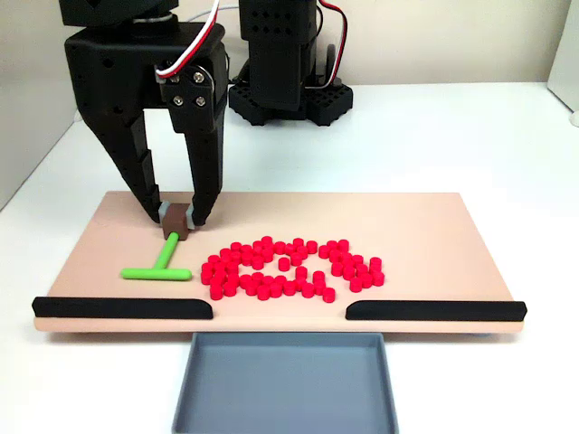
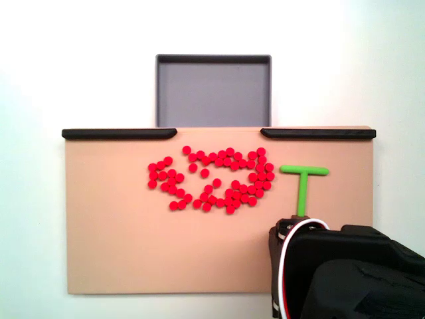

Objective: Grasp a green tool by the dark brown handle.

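Note:
The green tool (image 1: 163, 262) lies flat on the tan board (image 1: 407, 226), its crossbar toward the front and its stem running back to the dark brown handle (image 1: 179, 220). My black gripper (image 1: 178, 217) comes straight down over that handle, one finger against each side of it, and is shut on it. In the fixed view from above, the green tool (image 2: 303, 186) points toward the arm's black body (image 2: 345, 272), which hides the handle.
Dozens of small red cylinders (image 1: 289, 268) are clustered mid-board, just right of the tool. Two long black strips (image 1: 122, 308) (image 1: 434, 310) line the front edge, with a grey tray (image 1: 285, 384) below the gap between them. The arm's base (image 1: 289, 99) stands behind the board.

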Controlling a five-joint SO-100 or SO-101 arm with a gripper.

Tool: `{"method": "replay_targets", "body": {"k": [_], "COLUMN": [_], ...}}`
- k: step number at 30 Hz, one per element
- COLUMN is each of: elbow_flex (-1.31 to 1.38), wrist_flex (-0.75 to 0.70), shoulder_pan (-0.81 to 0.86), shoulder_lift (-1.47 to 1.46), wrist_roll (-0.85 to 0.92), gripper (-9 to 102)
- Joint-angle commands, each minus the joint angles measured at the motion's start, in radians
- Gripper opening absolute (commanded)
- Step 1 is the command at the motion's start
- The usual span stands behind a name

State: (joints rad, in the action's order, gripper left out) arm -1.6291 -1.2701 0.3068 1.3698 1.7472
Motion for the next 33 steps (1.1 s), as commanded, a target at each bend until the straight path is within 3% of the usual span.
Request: {"method": "replay_targets", "body": {"k": [1,22,33], "elbow_flex": [0.035,0.02,0.034], "wrist_flex": [0.003,-0.011,-0.21], "shoulder_pan": [-0.006,-0.038,-0.127], "shoulder_lift": [0.049,0.11,0.212], "wrist_roll": [-0.009,-0.058,-0.072], "gripper": [0,0,0]}}
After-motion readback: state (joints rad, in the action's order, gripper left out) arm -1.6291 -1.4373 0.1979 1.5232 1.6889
